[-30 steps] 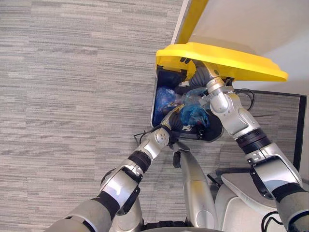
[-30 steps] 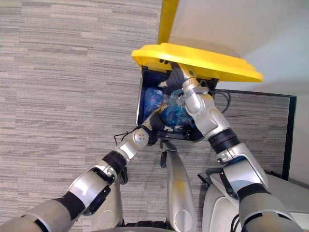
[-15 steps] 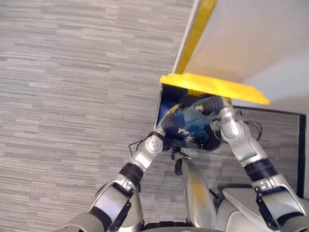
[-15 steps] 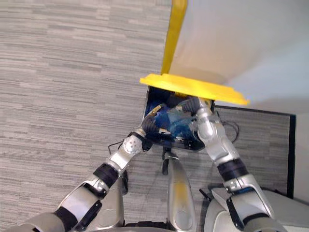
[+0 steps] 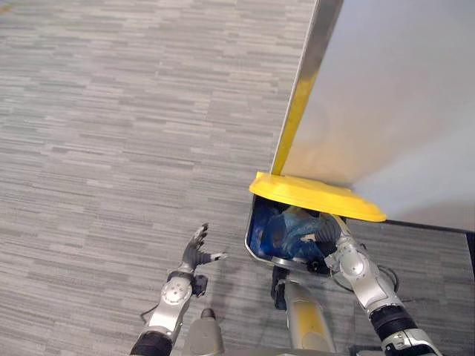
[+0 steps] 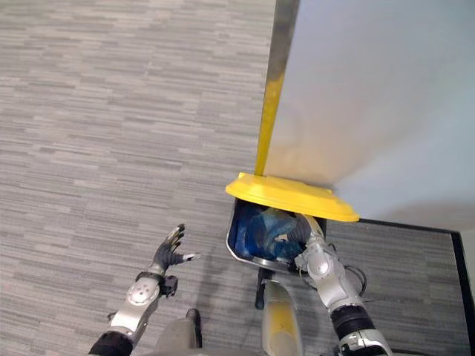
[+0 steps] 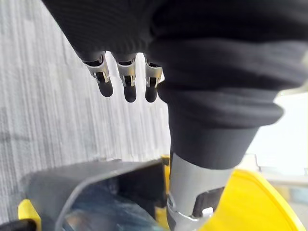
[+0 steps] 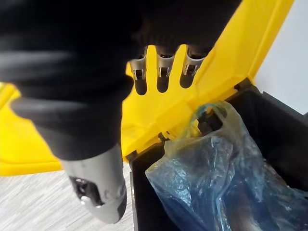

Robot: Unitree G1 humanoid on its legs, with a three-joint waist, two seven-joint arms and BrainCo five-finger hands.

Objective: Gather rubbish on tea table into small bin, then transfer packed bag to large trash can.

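Silver, dark-tipped fingers [image 8: 162, 72] of the right hand [image 5: 325, 236] are held straight and empty just under the raised yellow plastic lid [image 5: 315, 196]; whether the lid is touched cannot be told. The blue translucent plastic bag [image 8: 207, 178] lies directly below them inside the black large trash can [image 8: 284, 130], its bunched top nearest the fingers. The left hand [image 5: 194, 251] is spread open with nothing held, over the grey striped carpet floor [image 5: 111, 148], well apart on the can's left. The transfer is judged done; the nearer right hand need only be drawn clear of the lid.
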